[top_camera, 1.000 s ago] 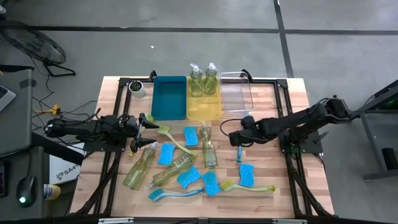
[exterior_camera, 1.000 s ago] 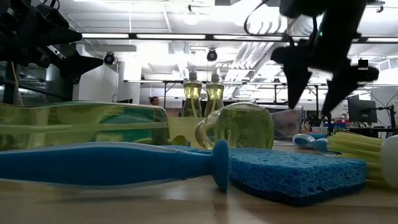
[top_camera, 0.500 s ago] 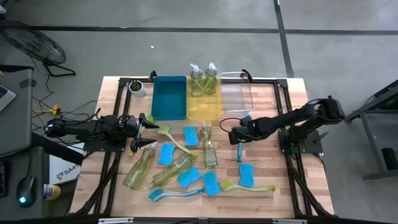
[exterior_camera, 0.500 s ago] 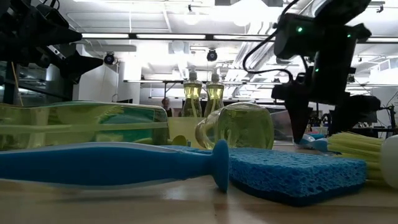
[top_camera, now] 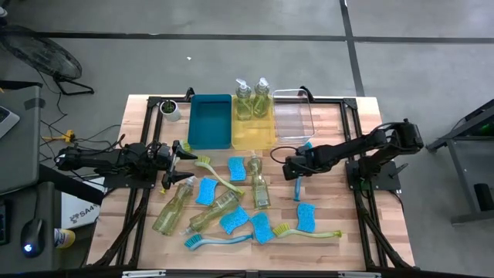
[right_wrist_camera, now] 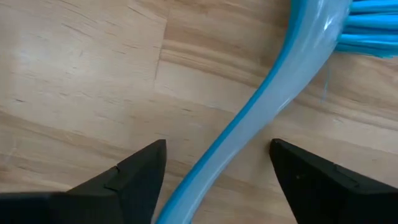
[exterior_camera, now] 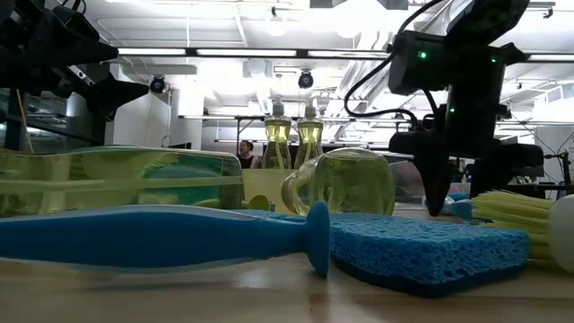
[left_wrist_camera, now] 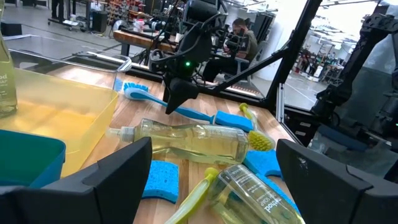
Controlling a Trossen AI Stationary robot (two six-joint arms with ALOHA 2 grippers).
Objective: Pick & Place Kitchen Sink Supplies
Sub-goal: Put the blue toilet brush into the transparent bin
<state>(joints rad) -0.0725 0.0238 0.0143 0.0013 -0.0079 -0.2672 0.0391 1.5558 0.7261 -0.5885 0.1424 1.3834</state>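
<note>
A blue dish brush [top_camera: 298, 185] lies flat on the table right of centre, its bristle head [right_wrist_camera: 373, 25] toward the far edge. My right gripper [top_camera: 292, 167] points down over its handle [right_wrist_camera: 249, 118]. The fingers are open and stand on either side of the handle without touching it; the low view shows them low over the brush [exterior_camera: 453, 206]. My left gripper [top_camera: 182, 158] waits open and level at the table's left side. Two soap bottles [top_camera: 252, 99] stand upright in the yellow bin [top_camera: 253, 137].
Soap bottles [top_camera: 260, 188] [top_camera: 174, 205] [top_camera: 217, 208], blue sponges [top_camera: 237, 168] [top_camera: 307, 217] and other brushes [top_camera: 214, 171] [top_camera: 309, 232] lie scattered mid-table. A blue bin [top_camera: 210, 123] and a clear bin [top_camera: 292, 117] flank the yellow one at the far edge. A white cup [top_camera: 170, 110] stands far left.
My right gripper has come down and a little toward the table's left, tipping more steeply downward, until its fingers straddle the blue brush's handle. The gap between its fingers has narrowed a little. The brush has stayed where it was.
</note>
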